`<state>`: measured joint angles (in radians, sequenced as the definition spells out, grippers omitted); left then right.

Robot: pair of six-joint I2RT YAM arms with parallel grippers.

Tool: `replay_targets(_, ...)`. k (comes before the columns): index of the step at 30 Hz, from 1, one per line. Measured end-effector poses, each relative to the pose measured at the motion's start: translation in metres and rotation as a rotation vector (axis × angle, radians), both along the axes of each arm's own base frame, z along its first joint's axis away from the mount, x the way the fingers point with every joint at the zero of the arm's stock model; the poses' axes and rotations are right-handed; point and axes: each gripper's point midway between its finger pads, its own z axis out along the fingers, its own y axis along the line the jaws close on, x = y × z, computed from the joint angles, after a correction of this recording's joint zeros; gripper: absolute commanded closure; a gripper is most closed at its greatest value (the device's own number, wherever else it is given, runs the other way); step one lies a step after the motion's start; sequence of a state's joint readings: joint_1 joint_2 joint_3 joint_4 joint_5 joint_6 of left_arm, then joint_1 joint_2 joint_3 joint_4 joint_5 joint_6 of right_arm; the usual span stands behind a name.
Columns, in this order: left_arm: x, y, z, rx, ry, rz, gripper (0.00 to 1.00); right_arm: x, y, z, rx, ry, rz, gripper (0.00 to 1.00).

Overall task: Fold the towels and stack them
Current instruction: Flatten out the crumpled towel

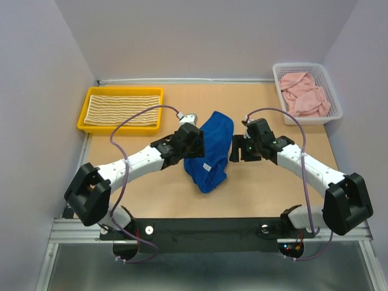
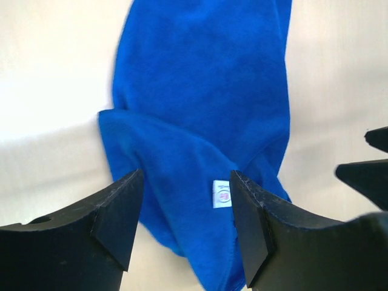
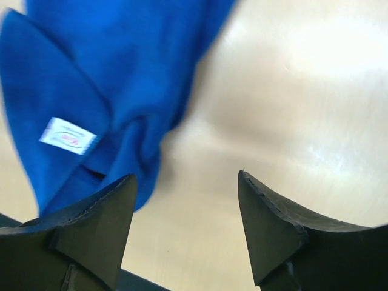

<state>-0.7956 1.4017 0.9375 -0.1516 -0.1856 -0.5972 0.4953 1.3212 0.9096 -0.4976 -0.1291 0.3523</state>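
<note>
- Lying crumpled in the middle of the light wooden table (image 1: 260,188), the royal blue cloth towel (image 1: 213,151) is seen between the two arms, with its small white label (image 2: 222,194) turned upward.
- The left gripper (image 2: 185,177) is spread wide at the towel's left edge. Blue cloth is seen beyond the gap, but nothing is clamped between the black fingers.
- The right gripper (image 3: 186,177) is likewise spread wide beside the towel's right edge, mostly over bare table, and nothing is gripped.
- The yellow-and-cream striped towel (image 1: 121,109) is laid flat in a yellow plastic tray (image 1: 121,90) at the far left corner.
- The pale pink towel (image 1: 303,94) is bunched in a white mesh basket (image 1: 306,65) at the far right corner.
</note>
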Motion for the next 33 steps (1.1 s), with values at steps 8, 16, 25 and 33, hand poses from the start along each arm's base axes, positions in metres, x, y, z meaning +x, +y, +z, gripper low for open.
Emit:
replay_targets(8, -0.004, -0.060, -0.018, 0.213, 0.027, -0.136, 0.41, -0.013, -0.036, -0.039, -0.004, 0.103, -0.155, 0.27)
replay_targets(16, -0.029, -0.081, -0.052, 0.484, 0.051, -0.306, 0.41, -0.012, -0.048, -0.042, 0.027, 0.085, -0.212, 0.27)
replay_targets(25, -0.031, -0.076, -0.069, 0.700, 0.029, -0.394, 0.41, -0.016, -0.052, -0.049, 0.037, 0.093, -0.222, 0.27)
replay_targets(33, -0.026, -0.063, -0.076, 0.844, 0.003, -0.422, 0.41, -0.013, -0.052, -0.046, 0.052, 0.084, -0.224, 0.27)
